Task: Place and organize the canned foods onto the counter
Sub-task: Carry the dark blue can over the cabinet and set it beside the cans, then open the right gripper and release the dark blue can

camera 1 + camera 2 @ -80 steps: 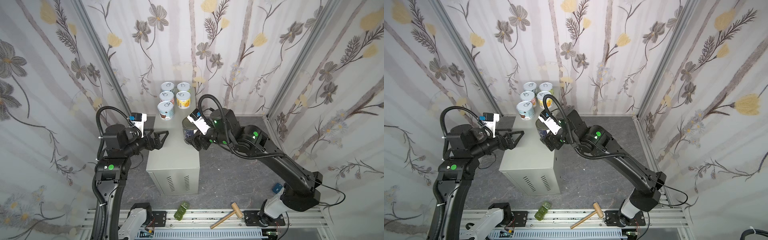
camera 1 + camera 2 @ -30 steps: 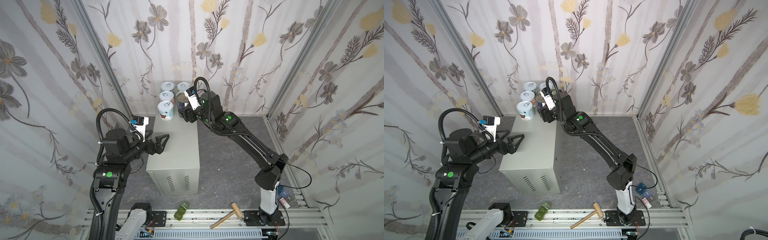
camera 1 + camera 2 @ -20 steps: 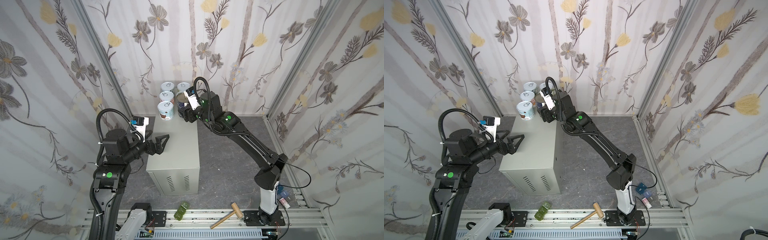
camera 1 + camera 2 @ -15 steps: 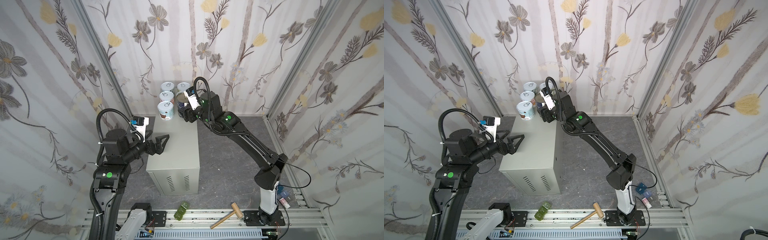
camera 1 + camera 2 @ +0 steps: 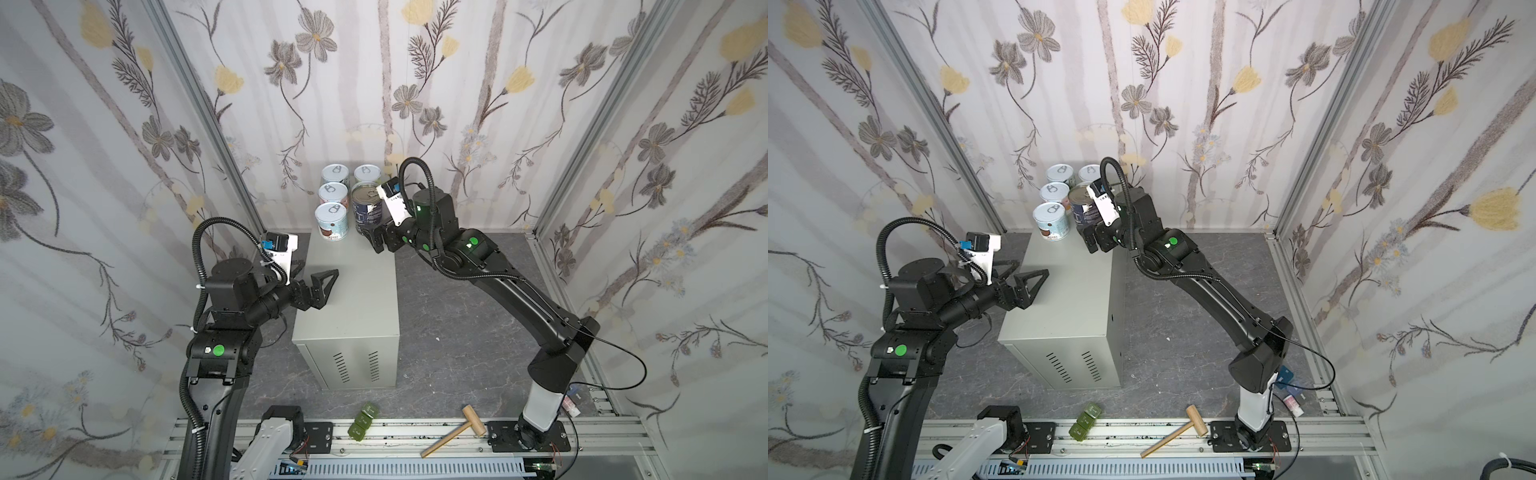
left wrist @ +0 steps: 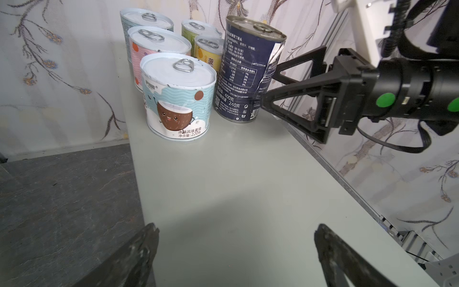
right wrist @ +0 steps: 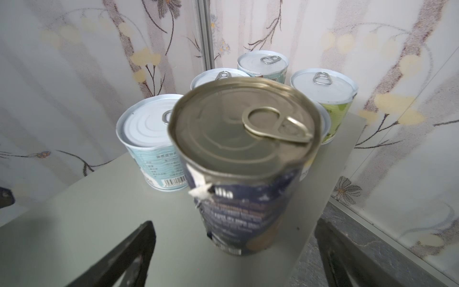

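**Top views.** We list the counter [image 5: 353, 291] mid-floor. The short cans [image 5: 333, 192] and one navy can [image 5: 368, 208] stand grouped at its 12 o'clock end, with the navy can at 3 o'clock of the coconut can [image 5: 331, 222]. The right gripper [image 5: 371, 232] flanks the navy can with jaws spread. The left gripper [image 5: 1032, 268] hangs over the counter's 9 o'clock edge, jaws wide, holding nothing.

**Left wrist.** We count five short cans. The navy can [image 6: 248, 74] stands upright just beside the coconut can [image 6: 177, 99].

**Right wrist.** Both fingers [image 7: 139, 248] stand clear of the navy can [image 7: 243, 139], gripping nothing.
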Motion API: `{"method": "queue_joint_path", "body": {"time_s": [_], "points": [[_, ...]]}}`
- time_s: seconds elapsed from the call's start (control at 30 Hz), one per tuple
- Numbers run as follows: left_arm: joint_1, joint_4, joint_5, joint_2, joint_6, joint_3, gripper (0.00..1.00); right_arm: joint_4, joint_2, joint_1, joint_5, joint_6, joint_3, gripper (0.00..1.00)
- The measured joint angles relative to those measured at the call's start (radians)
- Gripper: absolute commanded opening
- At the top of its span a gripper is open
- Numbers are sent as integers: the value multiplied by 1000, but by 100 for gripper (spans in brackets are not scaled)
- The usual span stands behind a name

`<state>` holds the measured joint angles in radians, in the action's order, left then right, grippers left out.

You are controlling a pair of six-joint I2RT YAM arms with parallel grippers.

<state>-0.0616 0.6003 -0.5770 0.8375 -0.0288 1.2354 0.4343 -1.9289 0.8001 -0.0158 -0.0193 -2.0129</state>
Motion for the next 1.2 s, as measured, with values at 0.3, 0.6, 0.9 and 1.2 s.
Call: {"method": "queue_joint_path", "body": {"time_s": [0.3,0.6,0.9,1.2], "points": [[0,-16,-4,-3,-6,-7,100,-42,83,-108,-45,-29,146,100],[-1,-20,-3,-17,-8,-2,100,-48,-35,-125,-44,-33,28,100],[-1,-20,-4,-19,-4,4,100,-48,-60,-126,-61,-42,10,100],[-1,-20,-4,-19,-4,4,100,-49,-63,-124,-43,-44,10,100]]}}
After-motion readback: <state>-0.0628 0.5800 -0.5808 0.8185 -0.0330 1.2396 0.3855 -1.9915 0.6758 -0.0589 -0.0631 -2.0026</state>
